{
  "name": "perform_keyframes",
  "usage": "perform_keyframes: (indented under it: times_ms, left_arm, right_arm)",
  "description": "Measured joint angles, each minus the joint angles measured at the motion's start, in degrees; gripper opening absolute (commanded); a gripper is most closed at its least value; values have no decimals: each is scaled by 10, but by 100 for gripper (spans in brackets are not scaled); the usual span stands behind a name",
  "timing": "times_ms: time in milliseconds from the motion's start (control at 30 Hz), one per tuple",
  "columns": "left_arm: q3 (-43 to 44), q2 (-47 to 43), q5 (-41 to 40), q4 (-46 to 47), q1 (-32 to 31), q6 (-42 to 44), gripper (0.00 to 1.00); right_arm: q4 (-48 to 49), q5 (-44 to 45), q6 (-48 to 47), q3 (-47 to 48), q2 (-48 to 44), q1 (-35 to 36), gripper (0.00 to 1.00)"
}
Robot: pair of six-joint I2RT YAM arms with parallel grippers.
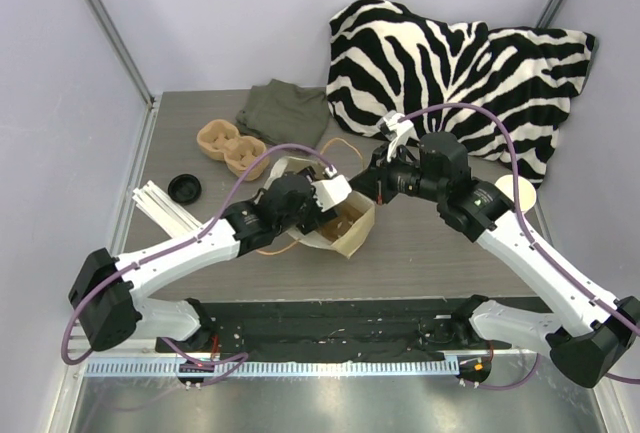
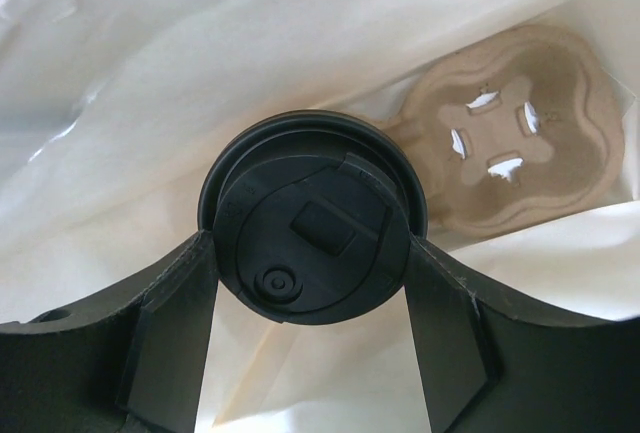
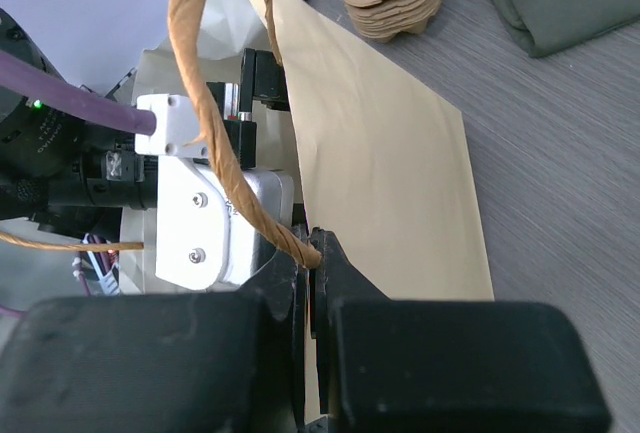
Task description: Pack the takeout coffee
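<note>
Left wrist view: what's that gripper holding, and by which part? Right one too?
Left gripper clamps the takeout coffee by the sides of its black lid, inside the paper bag. Right gripper pinches the bag's twisted handle.

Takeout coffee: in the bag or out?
In: the left gripper holds the lidded cup with paper bag walls around it, a pulp carrier deeper in.

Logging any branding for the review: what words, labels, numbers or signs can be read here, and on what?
No readable text in any view.
takeout coffee lid: raised shapes only, no letters.
paper bag: plain, unprinted.
cup carrier: plain.
</note>
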Motion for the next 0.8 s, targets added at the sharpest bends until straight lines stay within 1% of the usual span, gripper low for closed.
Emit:
perform_keyframes:
  times_ms: [67, 267, 567, 800]
  left_arm:
    - [0, 5, 10, -4, 7, -3, 10]
    - [4, 13, 35, -25, 18, -13, 11]
    - [18, -3, 51, -59, 18, -11, 10]
    - [14, -22, 64, -76, 17, -10, 9]
  right_arm:
    - [0, 2, -3, 0, 2, -1, 1]
    - [-2, 1, -16, 0, 2, -3, 1]
    - [-4, -16, -45, 0, -2, -2, 1]
    - [5, -41, -114, -39, -55, 17, 1]
